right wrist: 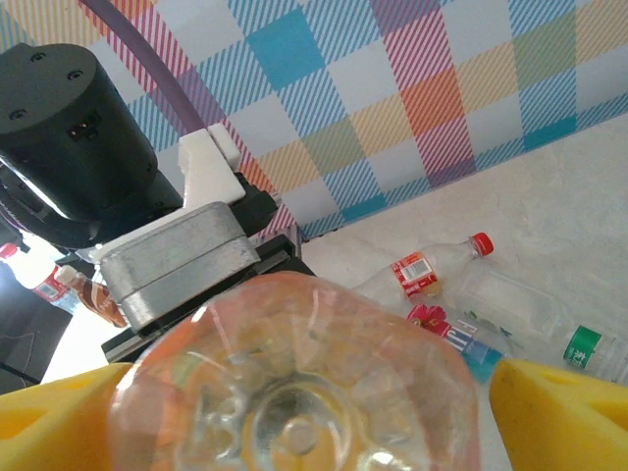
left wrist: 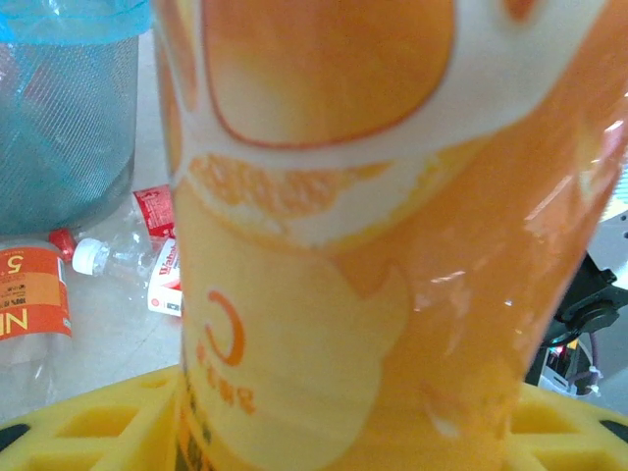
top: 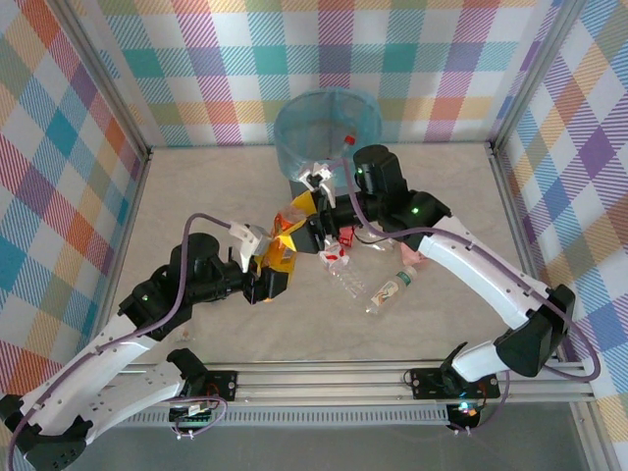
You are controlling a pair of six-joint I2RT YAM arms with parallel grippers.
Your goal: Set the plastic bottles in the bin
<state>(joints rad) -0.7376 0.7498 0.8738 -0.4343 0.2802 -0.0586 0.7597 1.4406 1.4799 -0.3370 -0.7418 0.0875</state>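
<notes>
Left tool [top: 273, 265] clamps the orange-filled bottle [left wrist: 373, 245] just short of the bin [top: 289, 147], long axis aimed binward. Right tool [right wrist: 299, 402], nearer the bin, straddles its base, jaws spread open.

A pale table top [top: 196, 186] that looks like stone is seen in the middle. It is closed in on three sides by walls [top: 245, 59] covered in bright checks of many colours. Shiny metal posts [top: 103, 77] are set in the back corners. A long metal rail [top: 324, 378] is laid along the near edge.
</notes>
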